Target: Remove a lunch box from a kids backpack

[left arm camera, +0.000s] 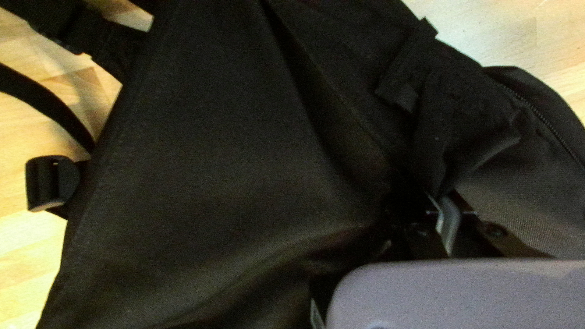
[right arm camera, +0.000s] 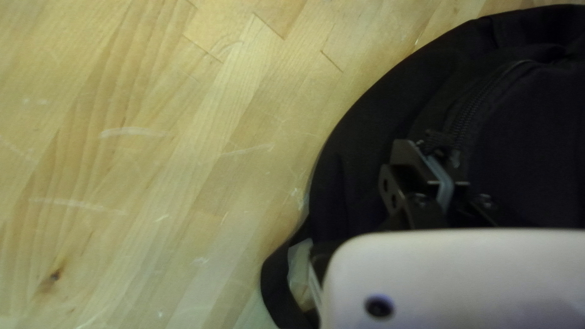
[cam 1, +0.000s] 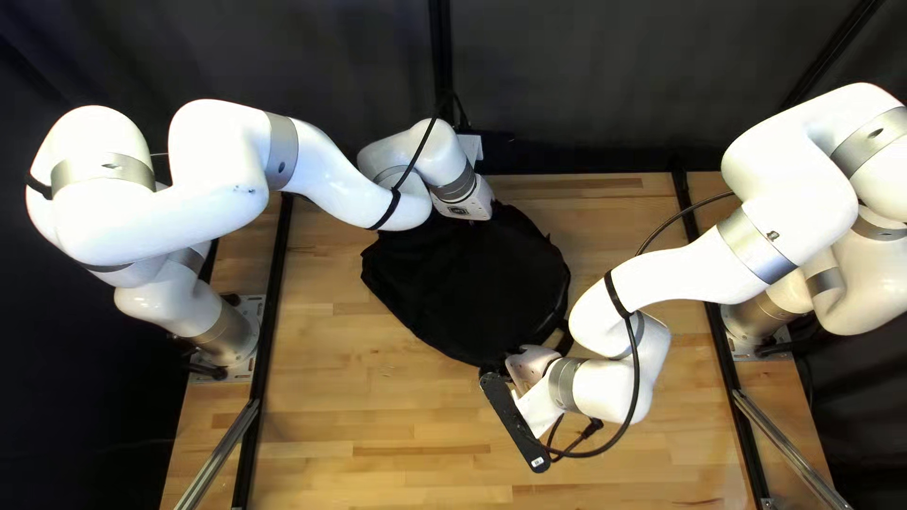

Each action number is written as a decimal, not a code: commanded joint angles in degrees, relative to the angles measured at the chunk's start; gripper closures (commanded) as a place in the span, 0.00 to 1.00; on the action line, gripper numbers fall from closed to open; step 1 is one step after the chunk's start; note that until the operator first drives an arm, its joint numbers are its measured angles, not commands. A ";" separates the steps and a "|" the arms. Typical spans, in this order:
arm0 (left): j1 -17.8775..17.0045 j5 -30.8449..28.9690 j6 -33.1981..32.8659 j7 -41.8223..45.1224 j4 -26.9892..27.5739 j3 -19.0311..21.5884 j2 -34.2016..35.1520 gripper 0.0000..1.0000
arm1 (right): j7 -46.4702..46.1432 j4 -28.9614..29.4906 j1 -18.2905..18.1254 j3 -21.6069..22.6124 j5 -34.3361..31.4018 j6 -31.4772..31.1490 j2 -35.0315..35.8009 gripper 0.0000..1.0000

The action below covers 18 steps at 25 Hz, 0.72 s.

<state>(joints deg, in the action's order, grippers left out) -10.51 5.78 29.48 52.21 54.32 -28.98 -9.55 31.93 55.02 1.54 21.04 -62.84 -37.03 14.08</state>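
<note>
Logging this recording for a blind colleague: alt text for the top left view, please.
A black backpack lies on a wooden table; the left white robot arm reaches to its far edge, the right white robot arm to its near edge.

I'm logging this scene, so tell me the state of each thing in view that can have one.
Backpack: lying flat on the table.
Zipper: how far open, cannot tell.
Strap buckle: resting beside the backpack.
Left gripper: jaws shut on the backpack's cloth.
Right gripper: jaws closed together at the zipper; whether they pinch its pull, cannot tell.
</note>
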 commanded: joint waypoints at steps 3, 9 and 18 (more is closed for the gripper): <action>-0.04 -0.01 -0.11 0.32 -0.19 -0.05 0.09 1.00 | 0.00 0.00 0.00 0.00 0.00 0.00 0.00 1.00; -0.37 -0.34 0.28 1.42 -0.01 -0.11 0.23 1.00 | 0.00 0.00 0.00 0.00 0.00 0.00 0.00 1.00; -0.97 -0.84 -0.07 2.86 -1.45 -0.12 1.68 1.00 | -0.99 8.83 1.48 -0.02 0.32 -3.29 7.02 1.00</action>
<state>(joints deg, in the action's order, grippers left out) -11.43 5.02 29.46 54.94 53.01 -29.09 -8.05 32.55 59.97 2.61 20.90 -63.49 -39.04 18.31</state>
